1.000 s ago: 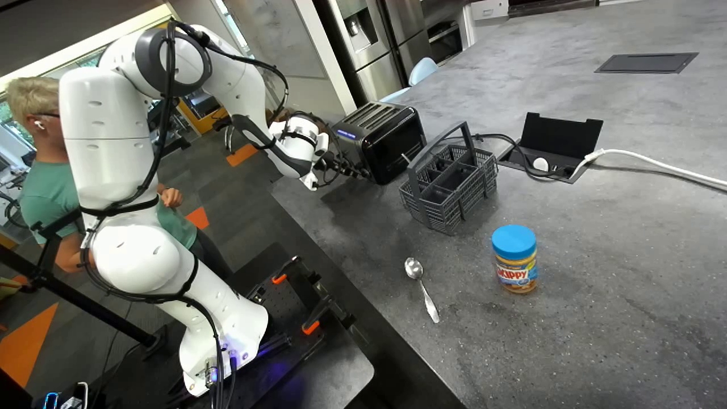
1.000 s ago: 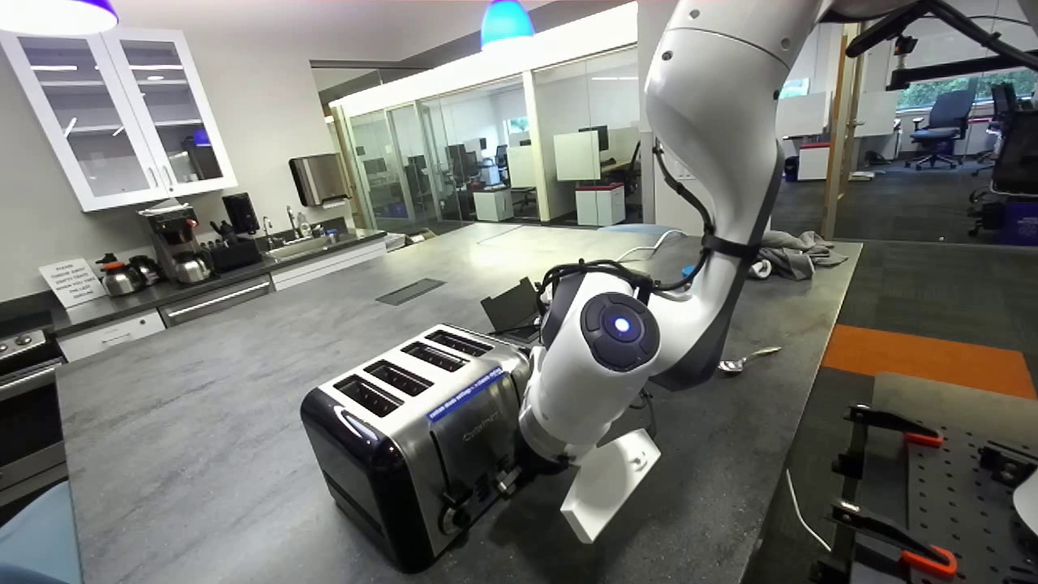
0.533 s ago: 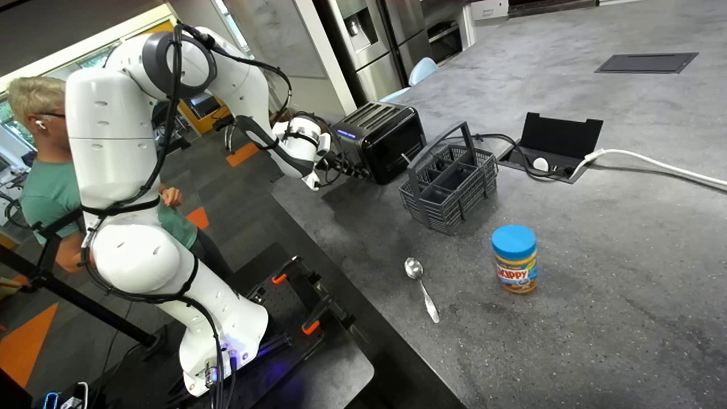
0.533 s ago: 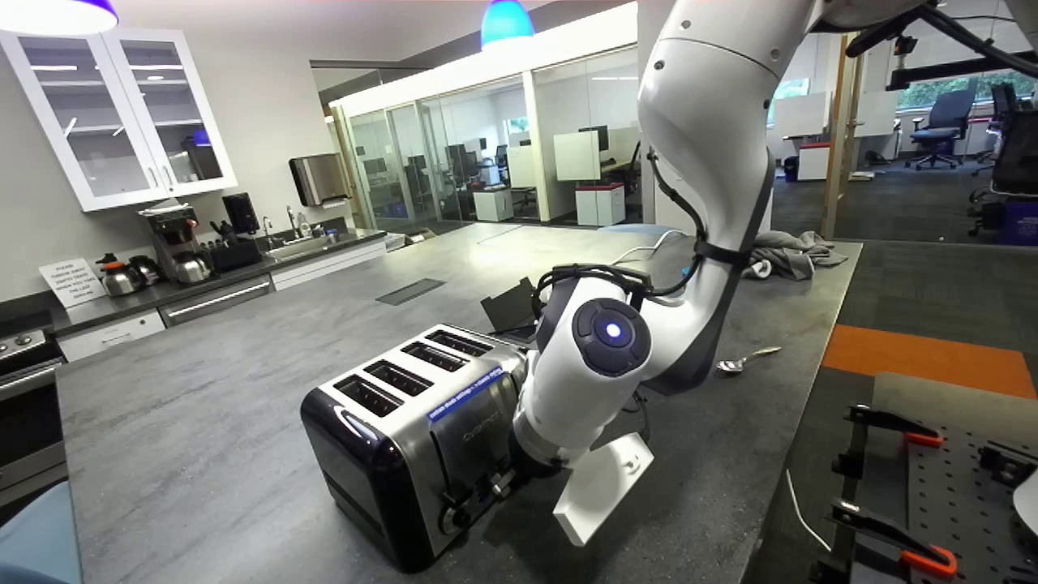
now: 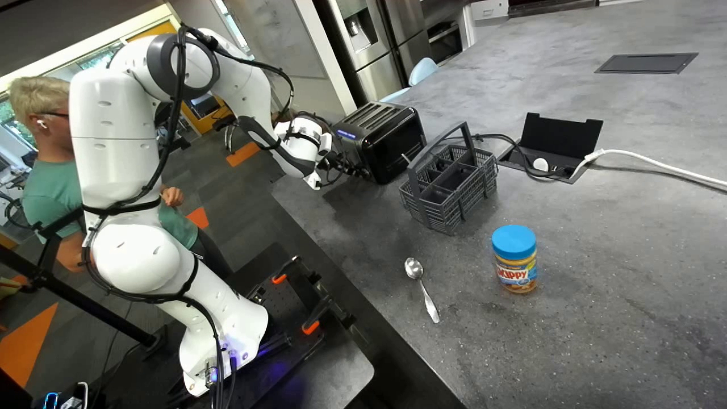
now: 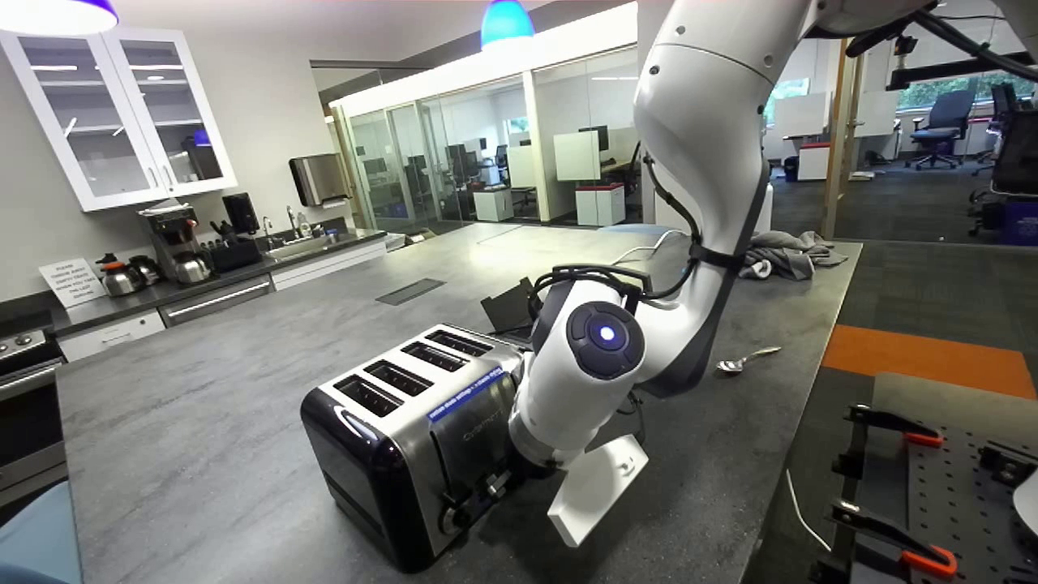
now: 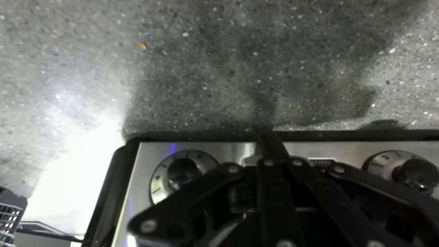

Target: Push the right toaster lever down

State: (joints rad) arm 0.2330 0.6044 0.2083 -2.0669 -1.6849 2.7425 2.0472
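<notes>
The black toaster (image 5: pixel 397 145) with its silvery slotted top stands on the counter; it also shows in an exterior view (image 6: pixel 357 466). In the wrist view its silvery front panel (image 7: pixel 212 149) appears upside down, with a dial on either side of my gripper. My gripper (image 7: pixel 272 145) is shut, fingers together, at the front panel between the two dials. In an exterior view my gripper (image 6: pixel 496 485) is low at the front face, mostly hidden by the arm. A dark lever (image 6: pixel 458 495) sits low on the toaster's front. The right lever is hidden behind my arm and gripper.
A dark grey wire basket (image 5: pixel 448 190) stands close beside the toaster. A spoon (image 5: pixel 423 289) and a blue-lidded peanut butter jar (image 5: pixel 515 258) are on the counter. An open outlet box (image 5: pixel 559 142) with cords lies behind. A person (image 5: pixel 45 182) stands behind the arm.
My wrist has shifted slightly along the toaster's front, left in an exterior view. The upper arm has leaned forward and down a little. The toaster has not moved.
</notes>
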